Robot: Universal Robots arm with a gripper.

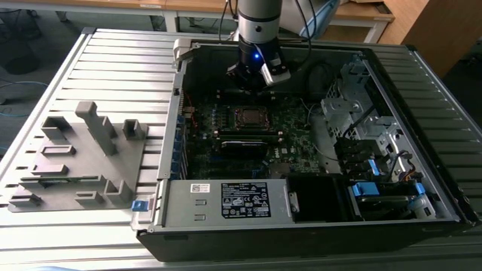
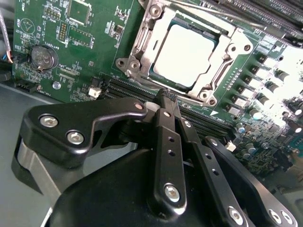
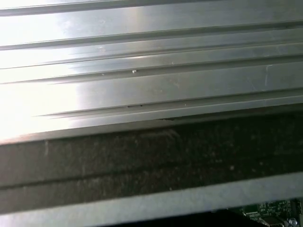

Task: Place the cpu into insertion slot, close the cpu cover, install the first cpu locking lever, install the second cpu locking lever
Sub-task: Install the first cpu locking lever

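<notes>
Gripper hovering over board, just short of cover — jaws pressing together, gripping nothing. Cpu sitting inside cover window — cover lying flat around it.

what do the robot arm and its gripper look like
The arm is a silver-grey cylinder with a dark band and a small blue light near the wrist. Black cables hang beside it. In the second wrist view the gripper is matte black, with curved linkage bars joined by silver screw heads and slim fingers dotted with small holes.
</notes>
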